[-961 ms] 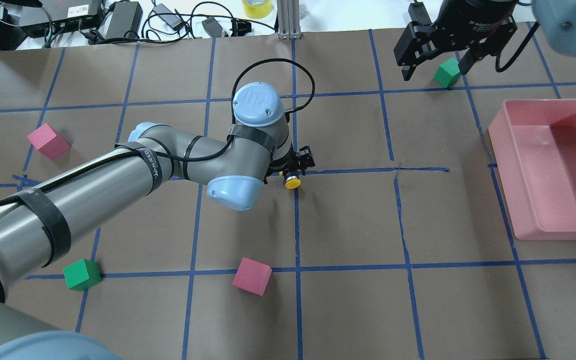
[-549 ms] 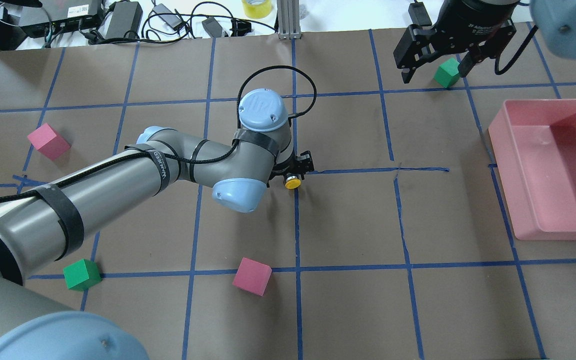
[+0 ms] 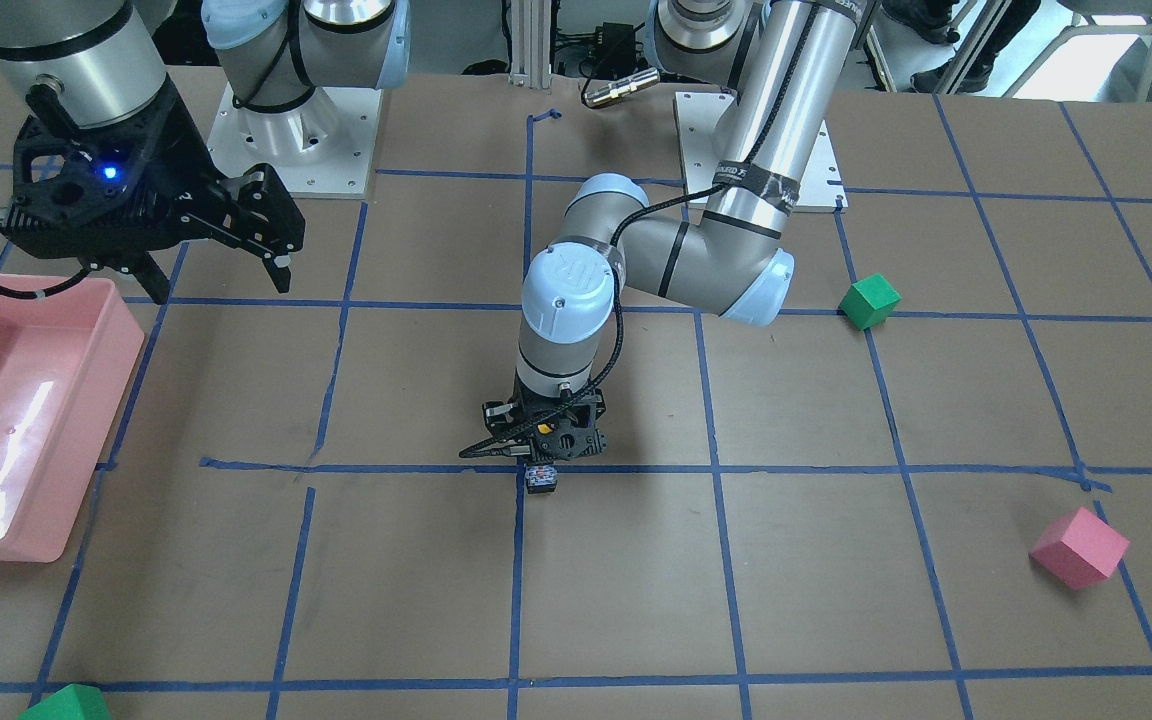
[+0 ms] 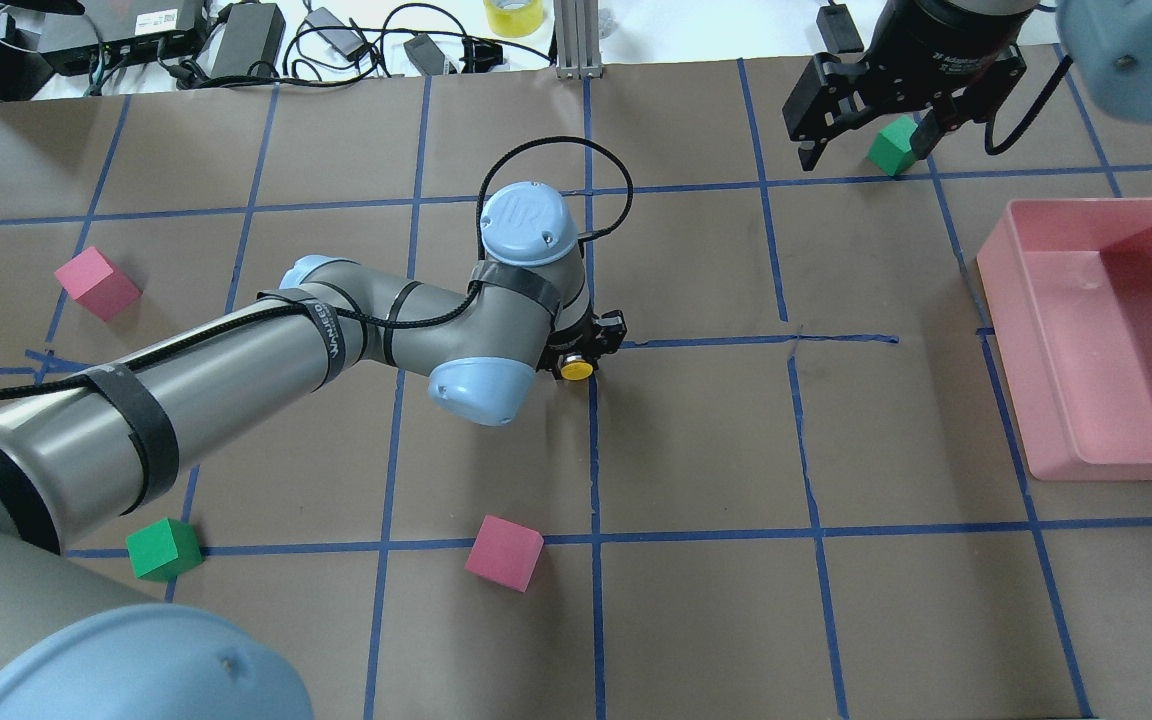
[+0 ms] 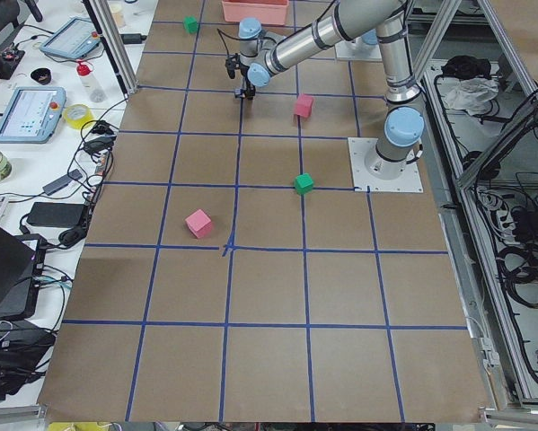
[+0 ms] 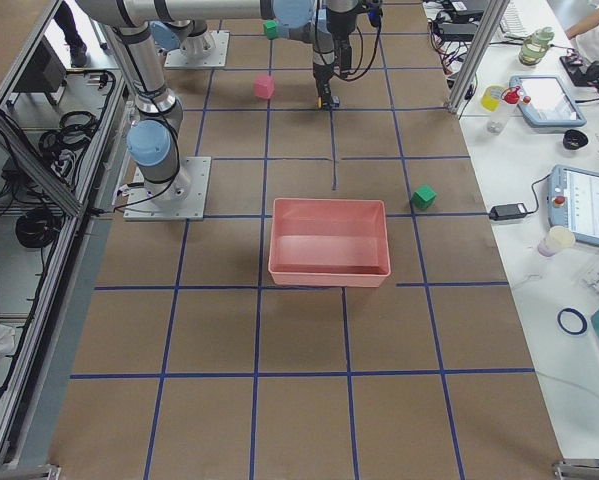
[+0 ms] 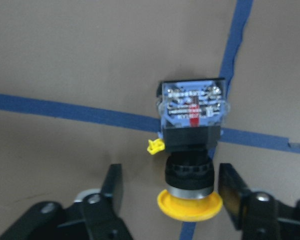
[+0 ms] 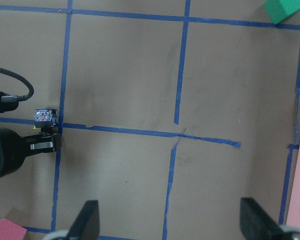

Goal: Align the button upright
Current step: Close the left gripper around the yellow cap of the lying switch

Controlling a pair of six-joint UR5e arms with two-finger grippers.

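Count on the worktop: one button, two pink cubes, two green cubes, one pink tray.

The button lies on its side on a crossing of blue tape lines, well apart from the tray, toward the robot's left of it. Its yellow cap points to the robot's side and its grey base block points away. It is not upright.

The left pincer is low over the button with its fingers spread, one on each side of the black body and cap. A gap shows on both sides, narrower on one; no contact is visible.

The right pincer is raised beside the tray's far end, spread wide and holding nothing.

One green cube sits near the tray, past its far corner. The other green cube is well apart from the tray, beyond the button and close to the robot. One pink cube lies between that green cube and the tray. The second pink cube is the thing farthest from the tray.
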